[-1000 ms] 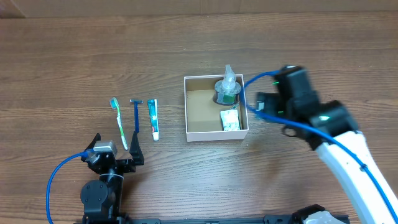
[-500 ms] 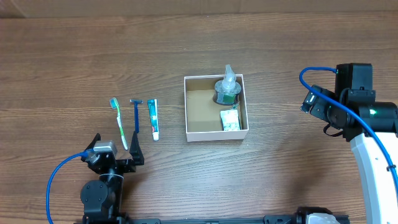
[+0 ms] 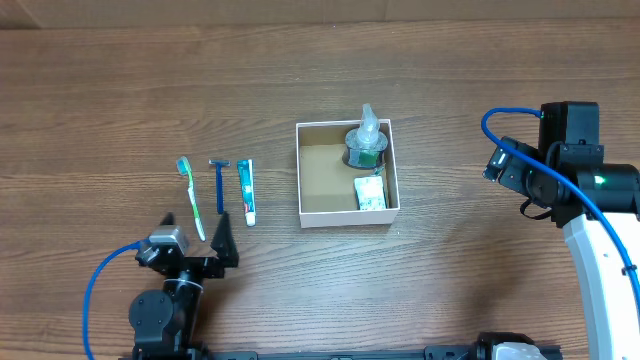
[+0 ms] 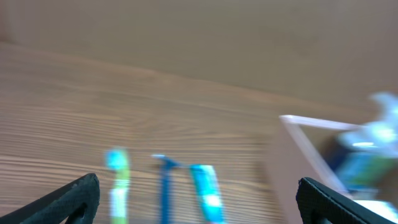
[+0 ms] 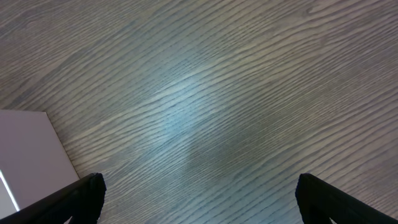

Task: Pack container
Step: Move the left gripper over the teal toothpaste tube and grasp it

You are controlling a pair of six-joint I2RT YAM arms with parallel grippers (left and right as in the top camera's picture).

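The container (image 3: pixel 320 180) is a shallow white-walled box with a brown inside at mid-table. It holds a clear bottle with a green base (image 3: pixel 366 142) and a small green-white packet (image 3: pixel 371 194). A green toothbrush (image 3: pixel 190 195), a blue razor (image 3: pixel 219 186) and a blue toothpaste tube (image 3: pixel 246 190) lie side by side to its left. My left gripper (image 3: pixel 195 238) is open and empty just in front of them. Its blurred wrist view shows the toothbrush (image 4: pixel 117 186), razor (image 4: pixel 165 186), tube (image 4: pixel 205 190) and container (image 4: pixel 298 143). My right gripper (image 3: pixel 520 170) is open and empty, right of the container.
The right wrist view shows bare wood between the open fingers (image 5: pixel 199 199), with a container corner (image 5: pixel 25 155) at the left edge. The table is brown wood. Blue cables run along both arms.
My right arm pulled back to the right, away from the container, then held still. My left gripper shifted slightly towards the items and its view is motion-blurred.
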